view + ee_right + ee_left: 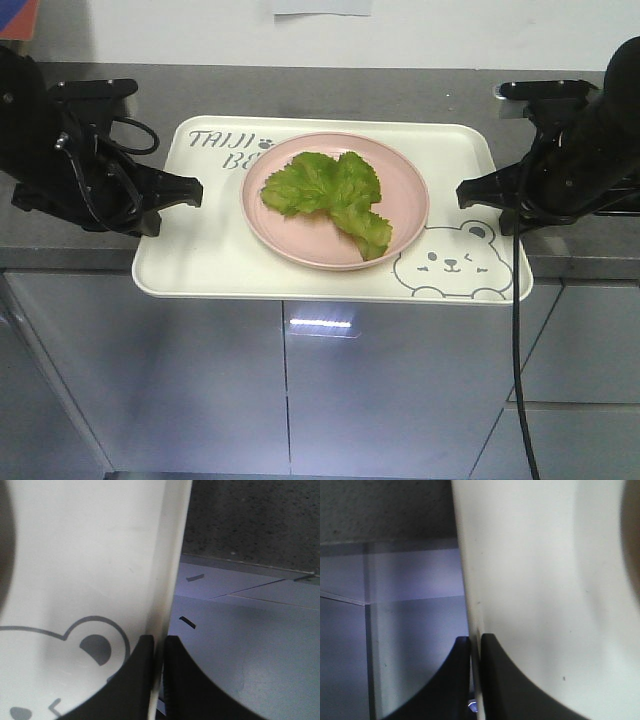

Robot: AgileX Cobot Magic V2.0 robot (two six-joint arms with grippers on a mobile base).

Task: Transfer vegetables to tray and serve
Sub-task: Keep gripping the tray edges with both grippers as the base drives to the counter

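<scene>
The lettuce leaf (330, 195) lies crinkled on a round pink plate (300, 248), its paler stem end pointing toward the plate's front right rim. The plate stands in the middle of the cream-white tray (195, 255), covering part of the grey lettering at the tray's back left, while the winking bear face (455, 262) shows bare at its front right corner. The tray sits crosswise over the front edge of the dark speckled worktop (350, 95), and its front strip juts out past that edge above the grey cabinet doors (300, 400); whether its back half rests on the worktop or is lifted clear, I cannot tell. The left pincer (198, 190) is clamped on the tray's left rim, the thin lip caught between its two black fingers (455, 680) in the wrist view. The right pincer (462, 192) grips the right rim the same way, just beside the bear's ear, with the lip between its fingers (135, 680). Behind the tray a band of bare worktop runs to the wall, and a black cable (516, 400) hangs down in front of the cabinets at the right.
</scene>
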